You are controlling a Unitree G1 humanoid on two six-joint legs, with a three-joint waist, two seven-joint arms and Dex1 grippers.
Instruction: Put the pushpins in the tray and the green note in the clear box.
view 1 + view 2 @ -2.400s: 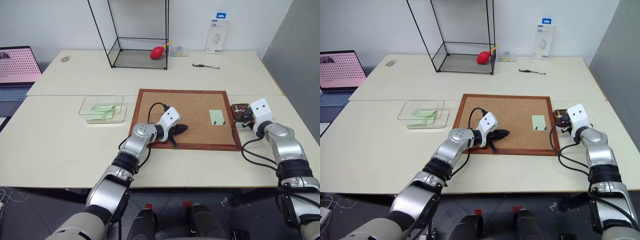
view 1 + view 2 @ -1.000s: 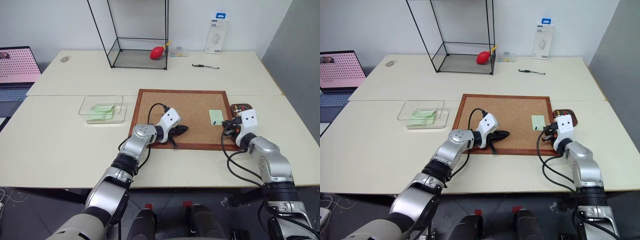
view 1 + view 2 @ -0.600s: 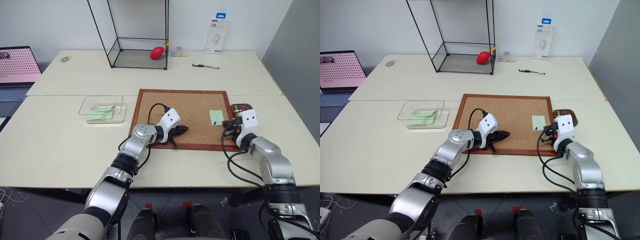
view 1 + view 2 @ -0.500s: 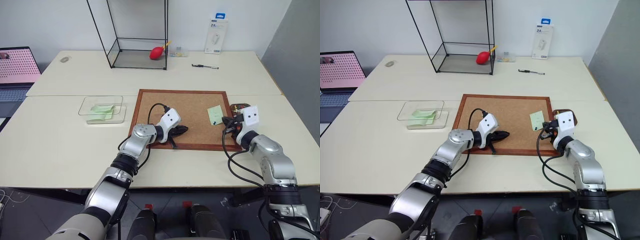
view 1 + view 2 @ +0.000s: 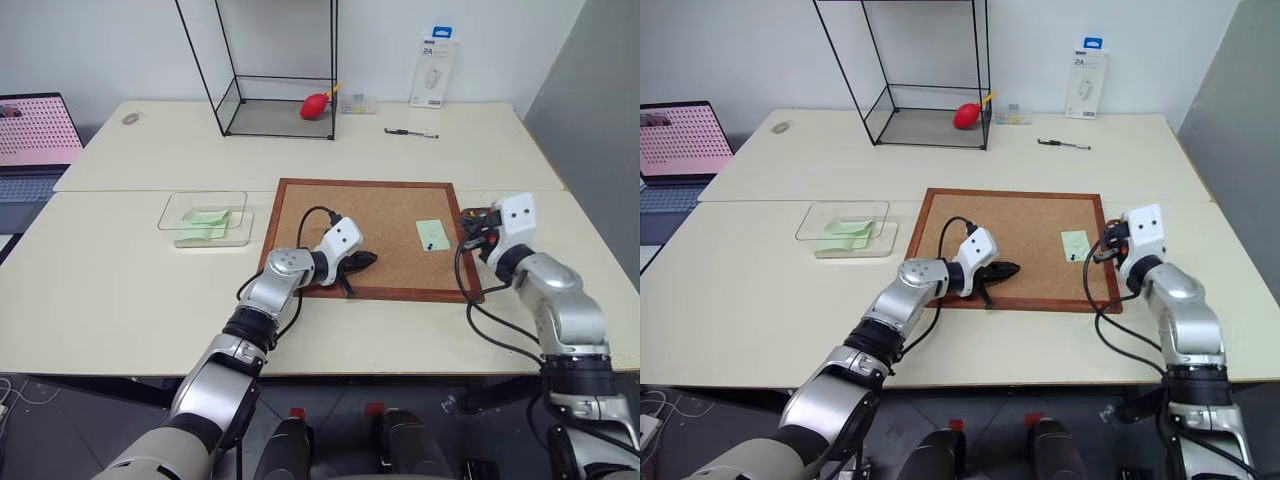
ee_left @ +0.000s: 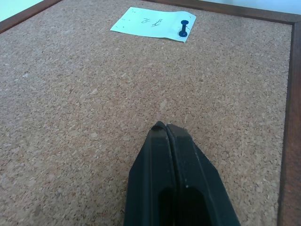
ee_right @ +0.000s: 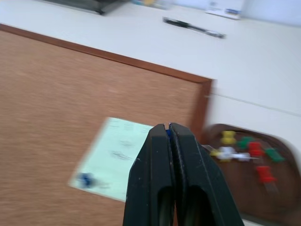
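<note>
Worktop (image 5: 120, 300) carries a framed cork board (image 5: 380, 215) in the middle. The clear box (image 5: 172, 208) sits just to its left and already holds pale green paper slips (image 5: 205, 222). The tray (image 7: 287, 197) lies just beside the board's right edge, and coloured pins (image 7: 254, 149), yellow, green and red, lie loose inside it.

The left tool (image 6: 165, 128) rests low over the board's near left part, its fingers pressed together on nothing. The right tool (image 7: 169, 127) hangs above the board's right edge, between note and tray, also pressed together. A blue speck shows at its tips, which I judge to be a pinched blue pushpin (image 7: 168, 134).

The green note (image 5: 432, 235) lies flat on the cork near the right frame, with one dark pushpin (image 6: 183, 29) through one end.

The note should be feather-light and limp, liable to crease or tear if dragged while still pinned. Once it is freed, a lifted corner or edge looks like the place to pinch. The pins are hard, tiny and sharp, and are best gripped by the waisted head. They will likely slip or tumble from smooth fingers.
</note>
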